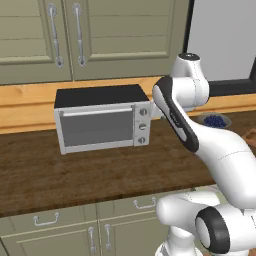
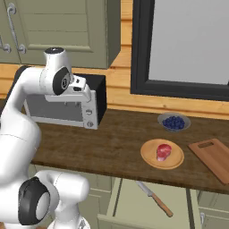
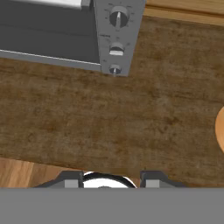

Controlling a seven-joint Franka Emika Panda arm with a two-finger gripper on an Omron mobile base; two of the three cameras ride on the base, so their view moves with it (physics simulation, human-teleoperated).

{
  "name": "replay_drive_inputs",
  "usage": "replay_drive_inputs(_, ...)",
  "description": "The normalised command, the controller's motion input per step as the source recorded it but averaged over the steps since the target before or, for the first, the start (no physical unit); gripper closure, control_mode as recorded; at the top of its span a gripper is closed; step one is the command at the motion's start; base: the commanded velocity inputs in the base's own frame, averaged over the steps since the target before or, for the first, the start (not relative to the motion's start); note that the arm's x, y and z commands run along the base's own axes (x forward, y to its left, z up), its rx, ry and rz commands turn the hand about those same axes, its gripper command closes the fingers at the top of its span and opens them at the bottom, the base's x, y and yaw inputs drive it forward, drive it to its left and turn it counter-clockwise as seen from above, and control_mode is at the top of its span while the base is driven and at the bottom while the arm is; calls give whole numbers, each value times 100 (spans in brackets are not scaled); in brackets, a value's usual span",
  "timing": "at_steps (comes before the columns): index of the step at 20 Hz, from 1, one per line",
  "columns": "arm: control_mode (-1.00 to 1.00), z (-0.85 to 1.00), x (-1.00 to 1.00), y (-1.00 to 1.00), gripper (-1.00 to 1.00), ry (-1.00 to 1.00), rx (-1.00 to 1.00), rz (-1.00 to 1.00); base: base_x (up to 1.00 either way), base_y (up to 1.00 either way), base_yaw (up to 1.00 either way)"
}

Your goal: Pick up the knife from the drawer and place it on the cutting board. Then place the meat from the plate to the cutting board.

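The slim kitchen knife with a silver-grey blade and brown handle [image 2: 155, 198] is lying diagonally on the pale green floor of the wide sage-green drawer [image 2: 117, 197], blade toward the far left and handle toward the near right. The drawer is standing pulled out below the front edge of the dark wooden tabletop [image 2: 112, 143], so the knife is exposed from above and is sharing the drawer with nothing else visible.

On the tabletop just above the drawer, the round light-tan wooden plate [image 2: 149, 157] is carrying the small pinkish-red chunk of meat [image 2: 163, 151], which is sitting near the plate's middle. To the right of the plate and apart from it, the flat reddish-brown wooden cutting board [image 2: 215, 160] is lying bare, its slot handle at the far end; neither task item is resting on it yet. Beyond the plate, a small glass bowl [image 2: 174, 121] is holding blue berries.

Farther left, a silver toaster oven with a black top [image 1: 100, 122] is standing against the far wall. The two-finger claw [image 3: 112, 180] is hanging high over bare tabletop near the oven's control knobs, well apart from the drawer; its dark tips are standing apart with nothing between them, so it is gripping nothing. By this judgement, the knife pickup has not begun.
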Motion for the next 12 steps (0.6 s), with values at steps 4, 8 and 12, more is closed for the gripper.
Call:
replay_drive_inputs(4,-100,0,-19,0,-100,0,0,0,0,0,0)
replay_drive_inputs(8,-100,0,-65,0,-100,-3,0,0,0,0,0)
replay_drive_inputs(12,-100,-4,-76,0,-100,-2,0,0,0,0,0)
